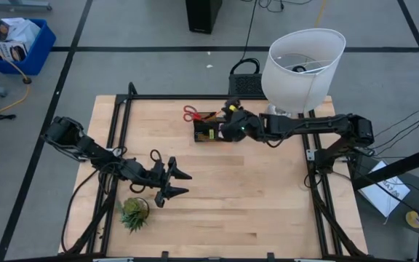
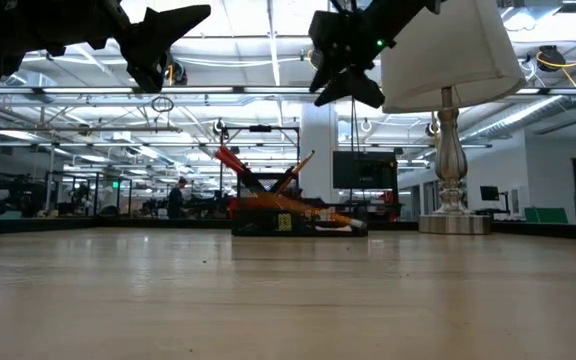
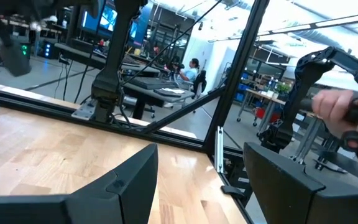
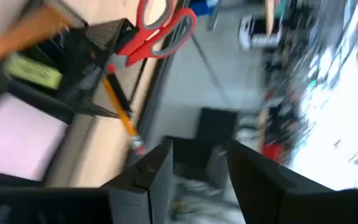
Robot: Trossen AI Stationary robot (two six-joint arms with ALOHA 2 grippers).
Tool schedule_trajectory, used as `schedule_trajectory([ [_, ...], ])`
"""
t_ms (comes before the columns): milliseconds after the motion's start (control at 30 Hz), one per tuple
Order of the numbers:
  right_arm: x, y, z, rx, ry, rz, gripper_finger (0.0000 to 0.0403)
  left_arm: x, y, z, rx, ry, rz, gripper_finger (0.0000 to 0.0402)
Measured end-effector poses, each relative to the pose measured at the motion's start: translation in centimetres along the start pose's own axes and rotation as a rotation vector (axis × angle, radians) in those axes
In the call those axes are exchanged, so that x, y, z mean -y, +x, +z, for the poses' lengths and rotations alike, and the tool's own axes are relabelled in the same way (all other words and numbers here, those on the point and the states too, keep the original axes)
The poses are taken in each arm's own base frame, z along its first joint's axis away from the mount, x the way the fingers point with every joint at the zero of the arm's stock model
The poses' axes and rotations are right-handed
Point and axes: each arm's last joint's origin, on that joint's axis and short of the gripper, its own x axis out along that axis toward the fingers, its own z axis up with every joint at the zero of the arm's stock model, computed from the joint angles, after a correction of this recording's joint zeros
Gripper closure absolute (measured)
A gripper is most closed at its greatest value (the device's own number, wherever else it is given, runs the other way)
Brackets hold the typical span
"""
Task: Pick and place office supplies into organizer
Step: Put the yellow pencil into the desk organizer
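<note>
The black mesh organizer (image 1: 208, 129) (image 4: 73, 68) stands on the far middle of the table. Red-handled scissors (image 1: 190, 113) (image 4: 163, 28) stick out of it, handles outward. An orange pencil (image 4: 120, 109) leans out of a compartment, and a pink sticky-note pad (image 4: 17, 140) lies in another. My right gripper (image 1: 226, 125) (image 4: 201, 162) hovers open above the organizer's right end, with nothing between its fingers. My left gripper (image 1: 177, 183) (image 3: 201, 174) waits open above the near left of the table, beside the potted plant (image 1: 134, 212).
A large white lamp (image 1: 300, 62) (image 2: 448, 60) stands at the far right corner, close to my right arm. The green plant sits near the front left edge. Bare wood lies between the two grippers. A blue bin (image 1: 20, 44) is on the floor beyond the table.
</note>
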Motion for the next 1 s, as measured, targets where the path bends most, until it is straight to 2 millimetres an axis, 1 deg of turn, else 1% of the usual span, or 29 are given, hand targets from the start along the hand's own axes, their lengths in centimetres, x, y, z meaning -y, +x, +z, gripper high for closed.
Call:
schedule_trajectory([
  [133, -0.3, -0.6, -0.6, 0.005, 0.281, 0.090, 0.0263, -0.1, 0.0, -0.2, -0.024, 0.006, 0.007, 0.0158],
  [200, -0.9, -1.1, -0.8, 0.047, 0.483, 0.230, 0.0263, -0.1, 0.0, -0.4, -0.044, 0.006, 0.014, 0.0158],
  [233, -1.1, -1.3, -0.7, 0.105, 0.601, 0.335, 0.0263, -0.2, 0.0, -0.5, -0.052, 0.001, 0.017, 0.0158],
  [267, -1.3, -1.4, -0.6, 0.159, 0.683, 0.447, 0.0262, -0.2, 0.0, -0.6, -0.057, -0.007, 0.023, 0.0158],
  [333, -2.7, -1.4, -0.7, 0.220, 0.745, 0.638, 0.0262, -0.2, 0.0, -0.5, -0.052, -0.018, 0.025, 0.0158],
  [400, -4.8, -0.8, -1.0, 0.266, 0.756, 0.739, 0.0263, -0.2, 0.0, -0.5, -0.047, -0.019, 0.023, 0.0158],
  [467, -7.2, -0.2, -1.3, 0.310, 0.774, 0.749, 0.0266, -0.1, 0.0, -0.5, -0.042, -0.023, 0.019, 0.0158],
  [533, -9.6, 0.3, -2.1, 0.334, 0.767, 0.742, 0.0268, 0.1, -0.1, -0.5, -0.044, -0.024, 0.012, 0.0158],
  [633, -12.9, 0.4, -3.3, 0.399, 0.743, 0.774, 0.0268, 0.5, -0.1, -0.6, -0.046, -0.021, 0.008, 0.0158],
  [733, -15.1, 0.2, -4.4, 0.511, 0.803, 0.767, 0.0269, 0.6, -0.2, -0.7, -0.037, -0.012, 0.039, 0.0158],
  [833, -17.4, -0.2, -6.0, 0.592, 0.811, 0.719, 0.0268, 0.6, -0.2, -0.7, -0.029, -0.008, 0.064, 0.0158],
  [933, -18.5, -0.8, -7.4, 0.630, 0.840, 0.601, 0.0268, 0.6, -0.2, -0.7, -0.029, -0.005, 0.074, 0.0158],
  [1000, -19.4, -1.0, -8.2, 0.605, 0.861, 0.575, 0.0269, 0.6, -0.2, -0.7, -0.028, 0.005, 0.074, 0.0158],
])
